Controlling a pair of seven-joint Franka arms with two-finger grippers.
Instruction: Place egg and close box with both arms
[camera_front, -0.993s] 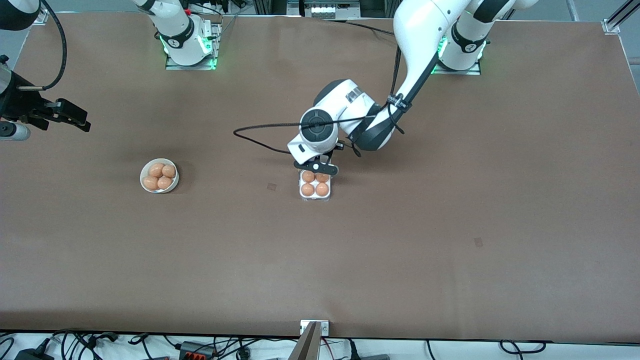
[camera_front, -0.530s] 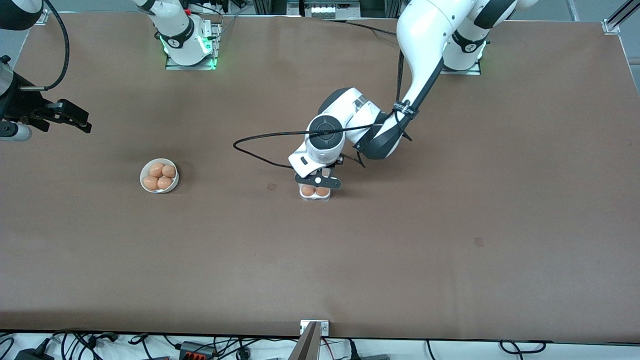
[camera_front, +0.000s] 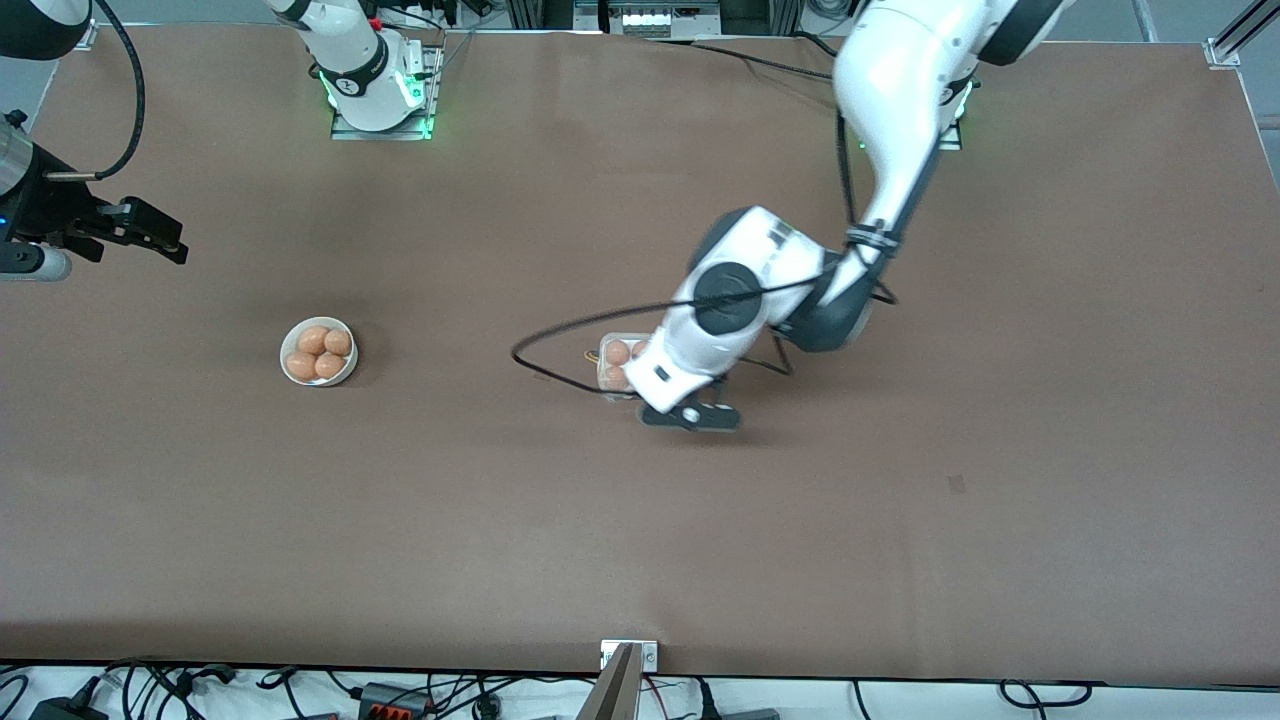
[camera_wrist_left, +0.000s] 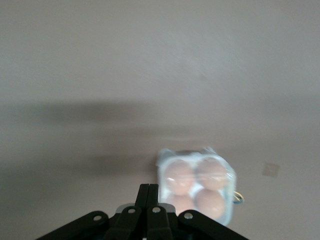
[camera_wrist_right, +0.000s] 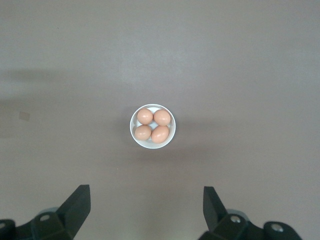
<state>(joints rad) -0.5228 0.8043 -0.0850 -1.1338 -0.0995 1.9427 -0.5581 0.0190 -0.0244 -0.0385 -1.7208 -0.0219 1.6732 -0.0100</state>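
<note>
The box (camera_front: 612, 362) is a small clear carton in the middle of the table, half hidden by the left arm's wrist. The left wrist view shows the box (camera_wrist_left: 196, 185) holding several orange-brown eggs, one egg (camera_wrist_left: 179, 172) under glare, and the clear lid looks folded down over them. My left gripper (camera_front: 690, 415) is shut on nothing, over bare table just beside the box, with its fingertips (camera_wrist_left: 149, 187) pressed together. My right gripper (camera_front: 140, 235) waits open over the right arm's end of the table, with nothing between its fingers (camera_wrist_right: 145, 196).
A round white bowl (camera_front: 318, 352) with several more eggs stands toward the right arm's end, and in the right wrist view the bowl (camera_wrist_right: 152, 126) is centred. A black cable (camera_front: 560, 340) loops from the left arm over the table beside the box.
The left arm swept from the box's edge nearest the robot bases across the box toward the front camera, staying shut. The eggs now show under the lid. The right arm barely moved.
</note>
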